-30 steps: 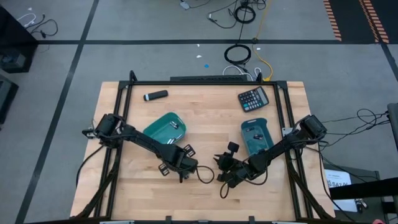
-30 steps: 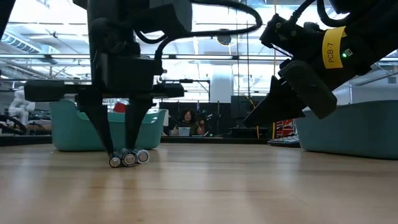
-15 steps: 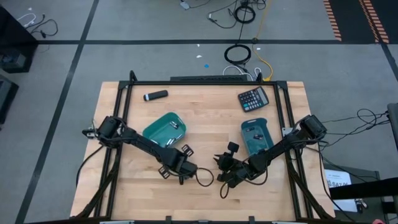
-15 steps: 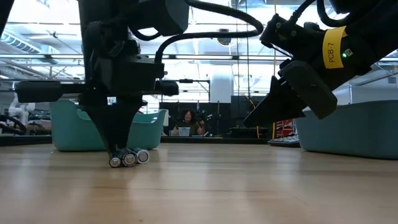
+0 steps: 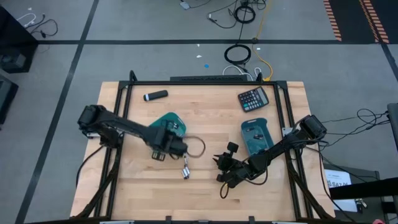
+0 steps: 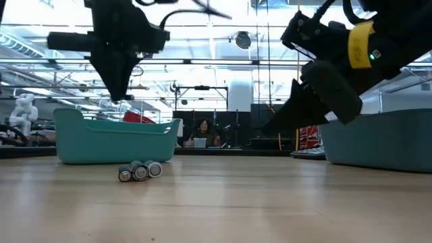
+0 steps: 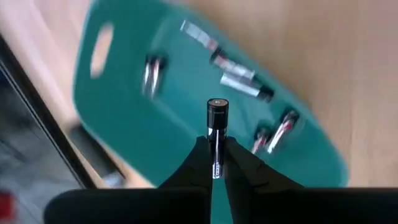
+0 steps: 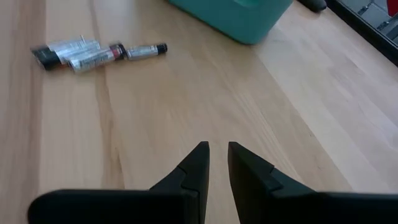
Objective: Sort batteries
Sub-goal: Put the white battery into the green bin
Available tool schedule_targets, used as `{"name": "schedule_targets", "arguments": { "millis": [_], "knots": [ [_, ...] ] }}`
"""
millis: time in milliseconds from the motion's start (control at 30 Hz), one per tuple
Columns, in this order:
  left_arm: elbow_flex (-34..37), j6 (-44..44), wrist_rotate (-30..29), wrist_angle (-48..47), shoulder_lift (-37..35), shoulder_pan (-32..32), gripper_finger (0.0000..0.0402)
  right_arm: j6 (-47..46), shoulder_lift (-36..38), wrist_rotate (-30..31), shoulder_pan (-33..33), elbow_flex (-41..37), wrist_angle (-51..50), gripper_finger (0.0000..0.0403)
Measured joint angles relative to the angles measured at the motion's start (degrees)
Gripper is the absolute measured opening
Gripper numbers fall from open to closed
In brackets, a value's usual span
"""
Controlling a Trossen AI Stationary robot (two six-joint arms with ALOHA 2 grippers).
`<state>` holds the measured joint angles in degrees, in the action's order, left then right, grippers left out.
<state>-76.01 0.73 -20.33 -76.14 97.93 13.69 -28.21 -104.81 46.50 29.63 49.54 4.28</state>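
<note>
My left gripper (image 7: 216, 152) is shut on one thin battery (image 7: 217, 121), up above the left teal tray (image 7: 124, 106), where several batteries (image 7: 239, 74) lie on the floor. In the high view this gripper (image 5: 173, 135) hangs over that tray (image 5: 166, 119). A small pile of batteries (image 5: 185, 169) lies on the table's wood near the middle, also seen in the low view as batteries (image 6: 140, 171). To the right of the pile, my right gripper (image 8: 214, 158) hovers low over bare wood, its fingers a narrow gap apart with nothing between them. My left gripper pinches the thin battery's near end (image 7: 216, 163) between its two fingers. The fingers point steeply down and lie along the battery, which sticks out past the fingertips, its free end cap (image 7: 217, 104) tilted up toward the wrist camera. It hangs clear of the tray.
A second teal tray (image 5: 255, 135) stands right of centre, beside my right arm. A calculator (image 5: 254, 98) lies at the far right and a black marker-like cylinder (image 5: 155, 95) at the far left. A black frame rail (image 5: 124, 93) runs along the table's sides.
My left gripper has shut on one battery at the pile, risen well clear of the table and swung toward the far left, over the left tray, rolling its wrist on the way. The rest of the pile has stayed where it was.
</note>
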Motion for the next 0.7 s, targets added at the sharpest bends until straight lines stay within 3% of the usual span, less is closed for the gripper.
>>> {"name": "schedule_targets", "arguments": {
  "millis": [133,433,567,700],
  "knots": [
    [0.95,7.2,0.53,-4.14,-1.6,-4.55,0.005,0.55,0.0,-0.08,0.0,0.02,0.84,0.005],
    [1.27,6.22,-0.78,-3.88,-1.49,-6.6,0.0206,0.81,0.0,-0.2,0.11,0.02,1.11,0.005],
    [1.27,3.32,2.02,1.32,-1.55,-5.5,0.022,1.03,0.0,-0.2,0.11,0.02,1.12,0.005],
    [1.23,-9.18,5.27,14.27,-1.53,-1.49,0.0222,1.03,0.0,-0.2,0.11,0.02,1.11,0.005]
  ]
}}
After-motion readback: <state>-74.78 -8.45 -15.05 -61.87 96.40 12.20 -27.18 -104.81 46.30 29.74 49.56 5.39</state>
